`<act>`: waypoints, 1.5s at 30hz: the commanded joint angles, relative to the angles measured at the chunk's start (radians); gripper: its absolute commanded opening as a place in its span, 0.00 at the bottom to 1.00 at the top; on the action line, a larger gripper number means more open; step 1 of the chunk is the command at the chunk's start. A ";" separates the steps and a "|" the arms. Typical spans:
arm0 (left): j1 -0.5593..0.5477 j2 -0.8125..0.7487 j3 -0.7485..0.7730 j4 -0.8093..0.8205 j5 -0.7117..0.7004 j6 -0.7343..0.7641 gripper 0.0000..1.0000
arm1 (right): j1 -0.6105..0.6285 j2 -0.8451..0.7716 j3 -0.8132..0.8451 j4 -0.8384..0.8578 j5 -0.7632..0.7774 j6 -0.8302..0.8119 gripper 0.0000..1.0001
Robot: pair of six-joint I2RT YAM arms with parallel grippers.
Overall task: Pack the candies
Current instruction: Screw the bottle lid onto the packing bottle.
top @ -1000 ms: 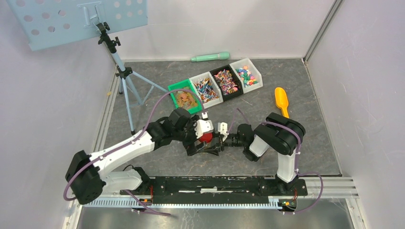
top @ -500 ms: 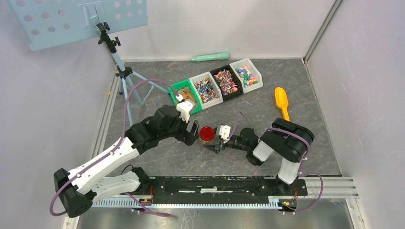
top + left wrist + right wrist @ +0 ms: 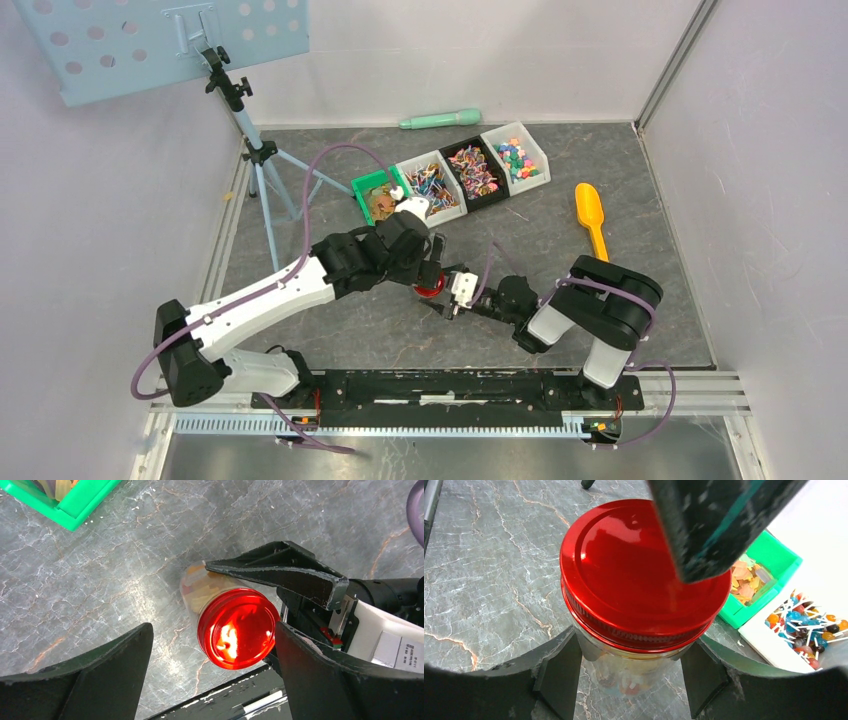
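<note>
A clear glass jar (image 3: 639, 677) with a red lid (image 3: 634, 570) stands between the fingers of my right gripper (image 3: 631, 680), which is shut on its glass body just under the lid. Candies of mixed colours show through the glass. My left gripper (image 3: 212, 635) hovers open over the lid (image 3: 237, 628), one finger on each side and neither pressing it. From above, the lid (image 3: 430, 290) sits half hidden under the left gripper (image 3: 425, 270), with the right gripper (image 3: 450, 298) reaching in from the right. More candies fill the bins behind.
A green bin (image 3: 372, 187), a white bin (image 3: 432, 185), a black bin (image 3: 473, 170) and another white bin (image 3: 515, 157) stand in a row at the back. A yellow scoop (image 3: 590, 212) lies to the right, a green tube (image 3: 440, 120) by the back wall, a tripod (image 3: 250, 150) at left.
My left gripper left the lid, drew back to the left, then came back over the jar and stands open. The right gripper kept hold of the jar and rose slightly.
</note>
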 commanded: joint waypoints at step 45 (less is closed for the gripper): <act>-0.070 -0.021 -0.177 0.181 0.129 0.248 0.54 | -0.050 -0.035 -0.018 0.404 -0.180 0.064 0.40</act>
